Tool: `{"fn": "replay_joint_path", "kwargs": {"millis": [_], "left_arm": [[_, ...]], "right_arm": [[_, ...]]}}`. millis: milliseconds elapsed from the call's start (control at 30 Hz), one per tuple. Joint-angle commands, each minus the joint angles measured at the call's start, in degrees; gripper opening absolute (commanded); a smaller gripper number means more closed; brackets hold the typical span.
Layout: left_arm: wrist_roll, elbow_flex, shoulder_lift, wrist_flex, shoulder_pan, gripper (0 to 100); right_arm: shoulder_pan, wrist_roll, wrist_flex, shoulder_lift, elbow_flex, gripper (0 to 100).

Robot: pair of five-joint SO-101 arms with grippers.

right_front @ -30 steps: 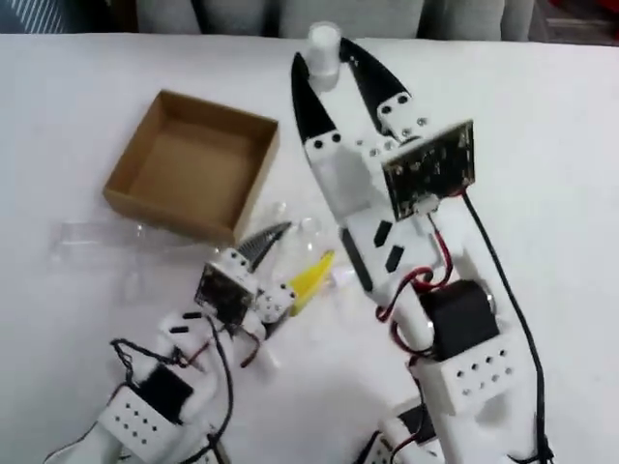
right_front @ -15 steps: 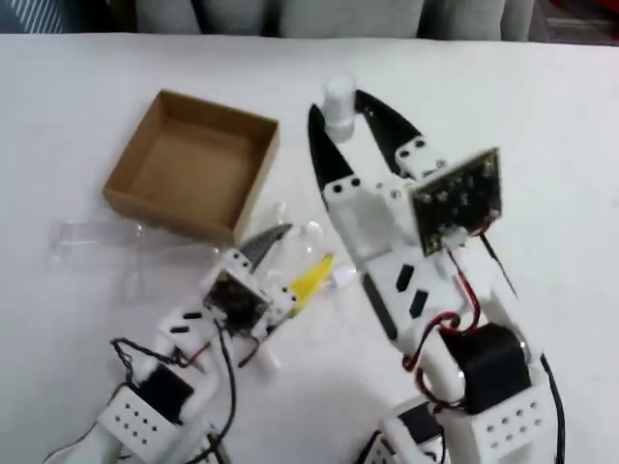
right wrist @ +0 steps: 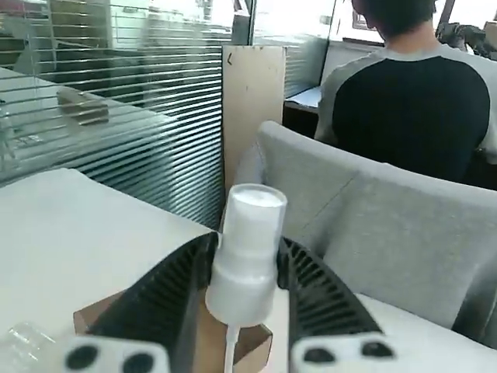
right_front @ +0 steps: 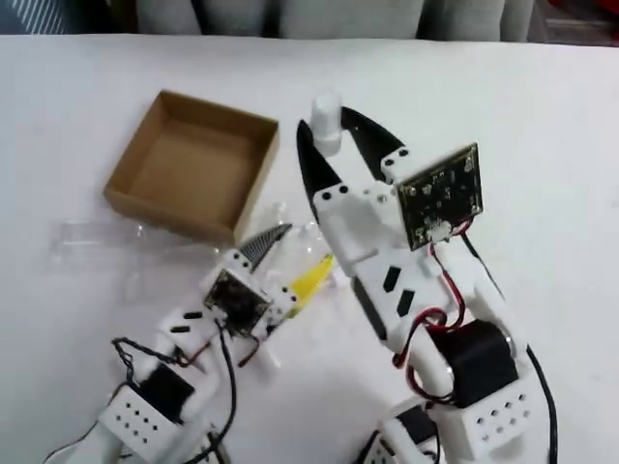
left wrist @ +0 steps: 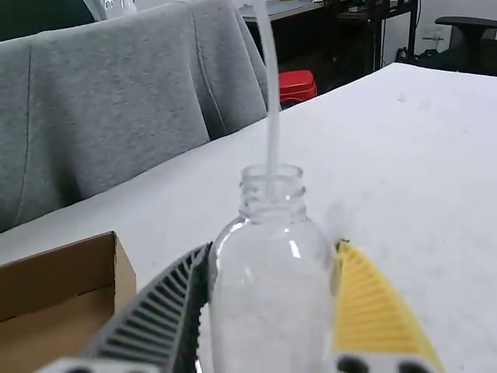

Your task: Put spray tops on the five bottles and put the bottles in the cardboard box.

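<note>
Left tool (left wrist: 272, 260) clamps a clear bottle (left wrist: 268, 311) — right tool (right wrist: 247, 247) pinches a white, seemingly plastic spray top (right wrist: 251, 208).

The right gripper with black fingers (right_front: 325, 123) has pulled back from the far edge of the table toward the robot; it brought the white plastic spray top (right_front: 326, 108) along, still pinched between its fingers; the top first came back and a little to the right, then slid a little to the left; it is now much nearer to the clear plastic bottle (left wrist: 268, 295) in the left gripper with one grey and one yellow finger (right_front: 305, 245); the dark square circuit board (right_front: 437, 193) on the right arm came back too; the left arm's wrist may have shifted a tiny bit, but that is hard to tell.
</note>
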Motion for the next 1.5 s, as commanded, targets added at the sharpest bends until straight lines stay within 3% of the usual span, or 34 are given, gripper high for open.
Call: {"fn": "replay_joint_path", "kwargs": {"millis": [0,400,567,833,1100,1300,1467], "left_arm": [[-0.62,-0.62,-0.48,0.26,-0.13,2],[-0.62,-0.62,-0.48,0.26,-0.31,2],[-0.62,-0.62,-0.48,0.26,-0.40,2],[-0.62,-0.62,-0.48,0.26,-0.40,2],[-0.62,-0.62,-0.48,0.26,-0.48,2],[-0.62,-0.62,-0.48,0.26,-0.31,2],[-0.62,-0.62,-0.48,0.26,-0.31,2]], "right_arm": [[-0.31,-0.35,0.31,-0.40,-0.35,1.6],[-0.84,-0.79,-0.22,-0.48,8.26,1.6],[-4.18,-6.51,0.31,-3.65,13.10,1.6],[-6.11,-6.68,0.48,-9.89,21.71,1.6],[-6.29,-7.03,9.80,-15.08,22.86,2.0],[-6.20,-7.12,12.44,-15.25,22.86,17.0],[-6.11,-7.03,12.44,-14.90,19.08,18.3]]}}
